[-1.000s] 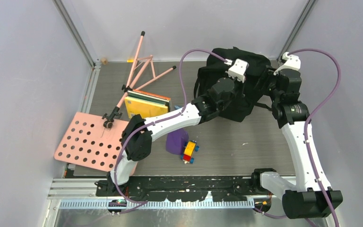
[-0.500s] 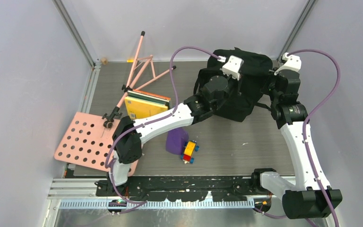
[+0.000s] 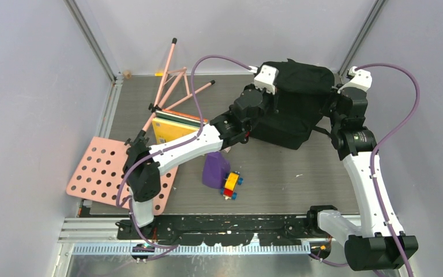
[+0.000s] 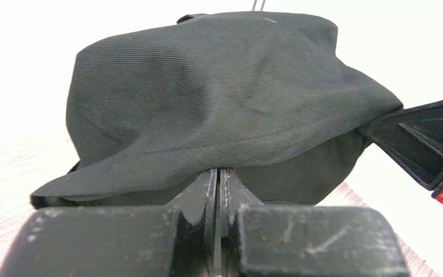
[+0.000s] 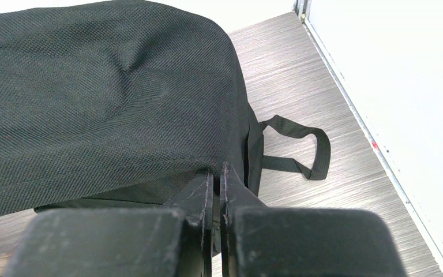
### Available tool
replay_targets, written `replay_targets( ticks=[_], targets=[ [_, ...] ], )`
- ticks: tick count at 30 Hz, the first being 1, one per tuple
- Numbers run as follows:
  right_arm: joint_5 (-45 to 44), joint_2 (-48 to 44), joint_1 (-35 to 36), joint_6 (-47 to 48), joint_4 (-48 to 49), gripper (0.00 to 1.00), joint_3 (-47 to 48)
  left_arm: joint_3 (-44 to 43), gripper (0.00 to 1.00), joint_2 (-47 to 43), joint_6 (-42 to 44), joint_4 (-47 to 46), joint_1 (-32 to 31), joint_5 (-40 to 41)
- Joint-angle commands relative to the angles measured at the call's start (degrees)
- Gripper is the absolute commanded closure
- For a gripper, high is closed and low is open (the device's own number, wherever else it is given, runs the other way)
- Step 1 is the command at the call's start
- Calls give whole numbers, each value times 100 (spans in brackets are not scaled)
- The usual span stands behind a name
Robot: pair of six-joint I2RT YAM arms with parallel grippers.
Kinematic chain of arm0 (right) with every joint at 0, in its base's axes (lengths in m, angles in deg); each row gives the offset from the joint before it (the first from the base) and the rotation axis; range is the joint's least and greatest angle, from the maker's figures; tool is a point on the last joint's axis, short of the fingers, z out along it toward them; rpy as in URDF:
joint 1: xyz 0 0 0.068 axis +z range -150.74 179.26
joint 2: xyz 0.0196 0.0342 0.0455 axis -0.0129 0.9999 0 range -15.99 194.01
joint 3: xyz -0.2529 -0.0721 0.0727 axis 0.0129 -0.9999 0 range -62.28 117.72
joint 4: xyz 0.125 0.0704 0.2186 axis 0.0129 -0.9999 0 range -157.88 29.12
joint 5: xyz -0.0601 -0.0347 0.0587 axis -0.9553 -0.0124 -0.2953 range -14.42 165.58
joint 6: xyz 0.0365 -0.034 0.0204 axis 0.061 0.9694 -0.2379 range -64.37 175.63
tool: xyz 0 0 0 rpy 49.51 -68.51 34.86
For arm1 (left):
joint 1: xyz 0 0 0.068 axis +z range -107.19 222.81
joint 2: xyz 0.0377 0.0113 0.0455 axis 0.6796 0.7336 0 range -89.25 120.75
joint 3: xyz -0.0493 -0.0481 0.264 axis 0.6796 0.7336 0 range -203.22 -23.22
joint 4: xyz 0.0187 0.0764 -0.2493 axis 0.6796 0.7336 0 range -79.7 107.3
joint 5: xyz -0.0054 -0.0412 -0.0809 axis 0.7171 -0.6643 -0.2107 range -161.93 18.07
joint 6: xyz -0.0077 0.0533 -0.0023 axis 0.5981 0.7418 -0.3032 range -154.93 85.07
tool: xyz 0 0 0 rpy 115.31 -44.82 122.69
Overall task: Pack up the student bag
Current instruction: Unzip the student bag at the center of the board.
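The student bag point(image 3: 297, 79), a big floppy black backpack, lies at the back of the table between both arms. My left gripper point(image 3: 272, 105) is at its left side, shut on the rim of the top fabric. In the left wrist view the flap point(image 4: 219, 104) drapes over the closed left gripper point(image 4: 217, 173). My right gripper point(image 3: 330, 108) is at the bag's right side. In the right wrist view the right gripper point(image 5: 218, 171) is shut on the fabric edge point(image 5: 121, 115), with a strap loop point(image 5: 321, 151) lying on the table beyond.
A purple container point(image 3: 214, 171) and a coloured block toy point(image 3: 231, 184) sit mid-table. Yellow books point(image 3: 176, 129) lie left of centre. A pink perforated plate point(image 3: 101, 173) with pink stand legs point(image 3: 170, 78) fills the left side. Walls close in on both sides.
My right gripper has shut on the bag's right edge. The left arm has drawn leftward with its hold, and the bag's top fabric now stretches wider between the two grippers.
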Motion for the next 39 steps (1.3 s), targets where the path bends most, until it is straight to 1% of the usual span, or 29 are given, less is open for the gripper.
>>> replay_targets(
  ticks=[1, 9, 17, 21, 26, 30, 32, 33, 34, 35, 36, 37, 38, 39],
  targets=[
    [-420, -163, -38, -80, 346, 100, 80, 155, 100, -515, -72, 12, 249, 164],
    [-486, -175, -39, -51, 294, 100, 116, 626, 100, -894, -270, 270, 638, 41],
    [-422, -130, -45, -14, 192, 100, 188, 1417, 100, -1291, -393, 387, 1137, -181],
    [-290, -70, -38, 29, 131, 100, 267, 1692, 100, -1358, -486, 514, 1405, -457],
    [-204, 38, -38, 75, 73, 100, 376, 1795, 100, -1252, -445, 697, 1652, -752],
    [-86, 111, -38, 203, -81, 98, 552, 1916, 100, -1232, -269, 531, 1702, -1333],
    [84, 106, -38, 301, -206, 88, 699, 1892, 100, -1218, -215, 484, 1698, -1647],
    [240, 89, -38, 368, -306, 79, 748, 1869, 100, -1209, -201, 487, 1701, -1787],
    [318, 71, -38, 397, -350, 73, 844, 1844, 100, -1188, -217, 522, 1701, -1911],
    [525, 21, -38, 444, -433, 61, 882, 1816, 100, -1176, -251, 560, 1702, -2016],
    [667, -11, -38, 470, -480, 54, 931, 1795, 100, -1156, -294, 587, 1702, -2120],
    [973, -79, -38, 527, -498, 40, 948, 1774, 100, -1142, -337, 614, 1696, -2199],
    [1333, -109, -38, 601, -542, 30, 982, 1753, 100, -1133, -392, 638, 1699, -2211],
    [1593, -165, -38, 636, -569, 25, 1000, 1727, 100, -1122, -439, 659, 1702, -2364]
  ],
)
